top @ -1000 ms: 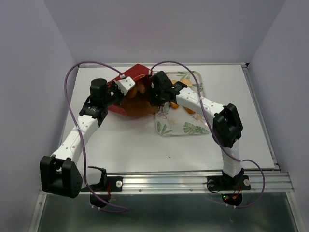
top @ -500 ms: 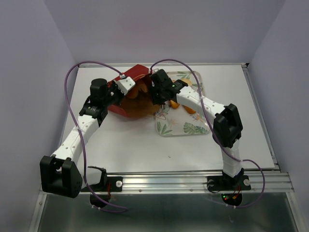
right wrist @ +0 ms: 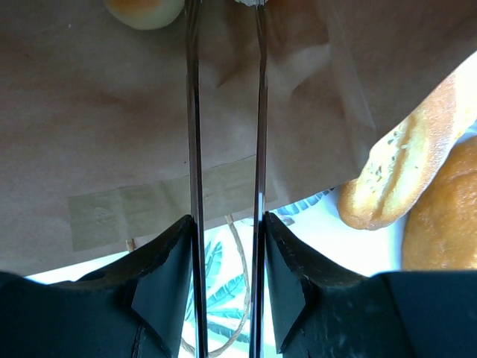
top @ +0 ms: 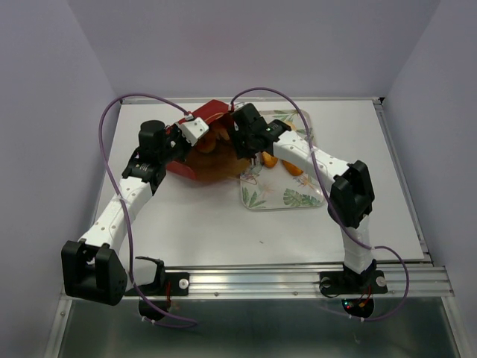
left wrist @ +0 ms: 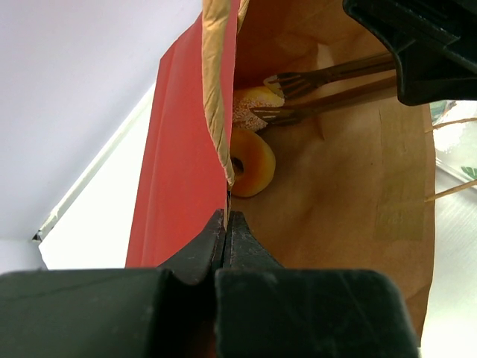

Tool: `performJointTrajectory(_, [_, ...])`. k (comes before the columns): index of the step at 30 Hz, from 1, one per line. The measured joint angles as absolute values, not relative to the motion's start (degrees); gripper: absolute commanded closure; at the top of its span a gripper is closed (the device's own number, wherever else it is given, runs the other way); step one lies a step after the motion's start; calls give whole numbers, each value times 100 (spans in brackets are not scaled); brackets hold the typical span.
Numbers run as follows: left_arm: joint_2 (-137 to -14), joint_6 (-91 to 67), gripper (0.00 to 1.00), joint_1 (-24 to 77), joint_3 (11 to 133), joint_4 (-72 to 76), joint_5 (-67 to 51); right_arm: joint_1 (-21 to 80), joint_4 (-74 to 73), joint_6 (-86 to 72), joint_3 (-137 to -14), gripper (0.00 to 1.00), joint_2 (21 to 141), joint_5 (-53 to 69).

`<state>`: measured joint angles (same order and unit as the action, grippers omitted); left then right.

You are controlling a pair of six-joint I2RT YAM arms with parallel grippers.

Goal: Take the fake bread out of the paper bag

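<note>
The dark red paper bag (top: 195, 170) lies on its side with its brown inside (left wrist: 335, 186) facing the right arm. My left gripper (left wrist: 226, 216) is shut on the bag's upper edge, holding the mouth up. My right gripper (right wrist: 227, 220) holds a pair of metal tongs (left wrist: 335, 82) that reach into the bag. The tongs' forked tips are still open at a pale piece of fake bread (left wrist: 250, 107). A ring-shaped bagel (left wrist: 251, 162) lies just below it on the bag's floor.
A leaf-patterned tray (top: 287, 195) sits to the right of the bag. On it lie an oblong loaf (right wrist: 406, 160) and a round bun (right wrist: 443, 216). The bag's twine handle (right wrist: 242, 253) trails over the tray under my right gripper.
My right gripper has shifted slightly toward the far side at the bag's mouth. The left arm has stayed still, holding the bag's edge.
</note>
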<state>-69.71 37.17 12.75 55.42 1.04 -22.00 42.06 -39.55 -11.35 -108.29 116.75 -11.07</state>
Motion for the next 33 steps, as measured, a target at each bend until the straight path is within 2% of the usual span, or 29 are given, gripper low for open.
performJointTrajectory(33, [-7022, 3769, 100, 1275, 5553, 104, -2206, 4250, -4200, -652, -11371, 54, 11673, -1352])
